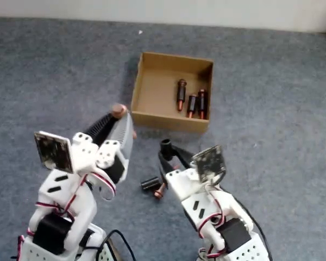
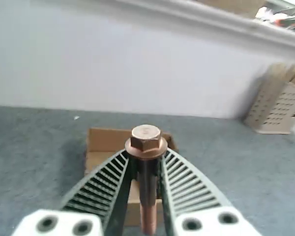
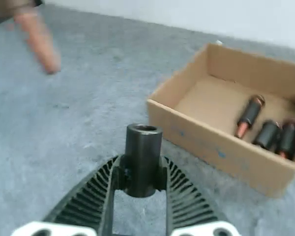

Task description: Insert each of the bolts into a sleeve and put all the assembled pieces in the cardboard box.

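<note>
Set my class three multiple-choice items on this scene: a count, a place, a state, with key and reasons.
1. How many assembled pieces lie in the cardboard box? A one B three C five
2. Where does the spare sleeve lie? A in the box B on the carpet beside the right arm C on a gripper
3. What is the right gripper shut on? A a black sleeve B a bolt C nothing
Key: 1 B, three lie side by side; 2 B, it rests outside the box; 3 A, its wrist view shows it clamped.
</note>
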Available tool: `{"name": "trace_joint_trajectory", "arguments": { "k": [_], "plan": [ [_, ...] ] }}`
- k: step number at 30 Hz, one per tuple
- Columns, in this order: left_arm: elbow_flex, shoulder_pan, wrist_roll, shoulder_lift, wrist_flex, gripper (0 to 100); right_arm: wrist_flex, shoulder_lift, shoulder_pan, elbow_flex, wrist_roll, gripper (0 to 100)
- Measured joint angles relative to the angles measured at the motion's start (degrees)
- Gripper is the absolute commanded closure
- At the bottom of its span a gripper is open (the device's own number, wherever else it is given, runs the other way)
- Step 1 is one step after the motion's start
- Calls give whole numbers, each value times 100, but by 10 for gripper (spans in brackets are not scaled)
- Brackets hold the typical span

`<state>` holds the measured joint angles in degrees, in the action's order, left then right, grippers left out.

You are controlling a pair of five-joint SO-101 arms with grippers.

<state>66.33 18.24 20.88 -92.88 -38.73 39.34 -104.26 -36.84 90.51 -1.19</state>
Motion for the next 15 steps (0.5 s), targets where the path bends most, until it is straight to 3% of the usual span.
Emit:
{"name": "trace_joint_trajectory", "arguments": {
  "k": [8, 15],
  "plan": [
    [1116, 273, 0, -615, 1284, 995, -703, 0, -325, 475, 1037, 993],
    [1547, 273, 18, -809, 1459, 995, -1363, 9, -343, 510, 1468, 993]
  ]
}}
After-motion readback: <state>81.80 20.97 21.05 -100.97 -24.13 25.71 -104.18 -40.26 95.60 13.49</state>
